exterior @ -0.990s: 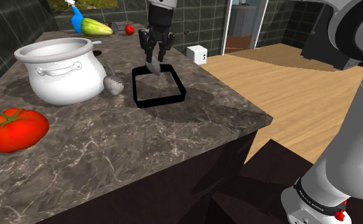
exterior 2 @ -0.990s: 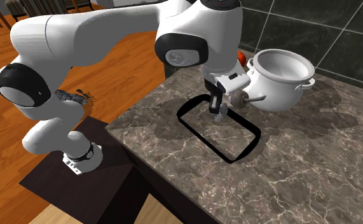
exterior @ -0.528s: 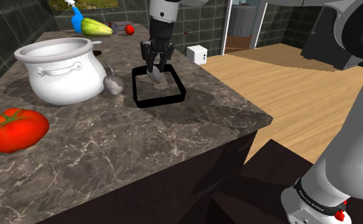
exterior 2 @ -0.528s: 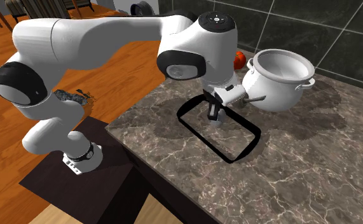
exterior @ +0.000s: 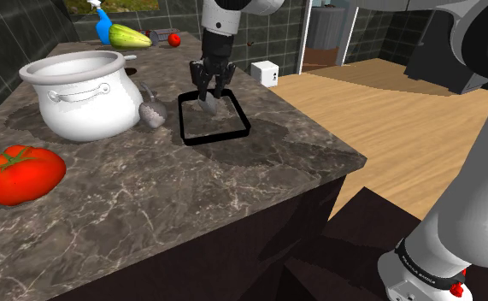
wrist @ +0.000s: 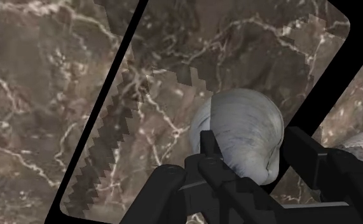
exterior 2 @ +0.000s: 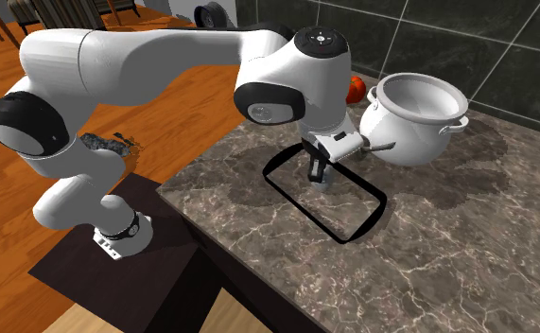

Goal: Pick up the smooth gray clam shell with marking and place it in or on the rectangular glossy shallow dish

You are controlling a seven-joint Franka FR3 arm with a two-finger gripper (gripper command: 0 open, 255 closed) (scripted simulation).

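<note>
In the wrist view I read the gripper (wrist: 252,141) as closed to shell width. Its fingers (wrist: 206,145) clasp the gray clam shell (wrist: 243,121) inside the rim of the black rectangular dish (wrist: 108,83). I cannot tell whether the shell touches the dish floor. The shoulder view adds a white pot (exterior: 84,103) near the dish, a tomato (exterior: 20,174) on the marble counter (exterior: 233,180), and a white box (exterior: 266,73) with a dark mark I cannot read. The second exterior view adds the stand (exterior 2: 116,265).

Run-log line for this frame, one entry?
stage: placing | gripper: shut on gray clam shell | position: low inside black rectangular dish | release: not yet
</note>
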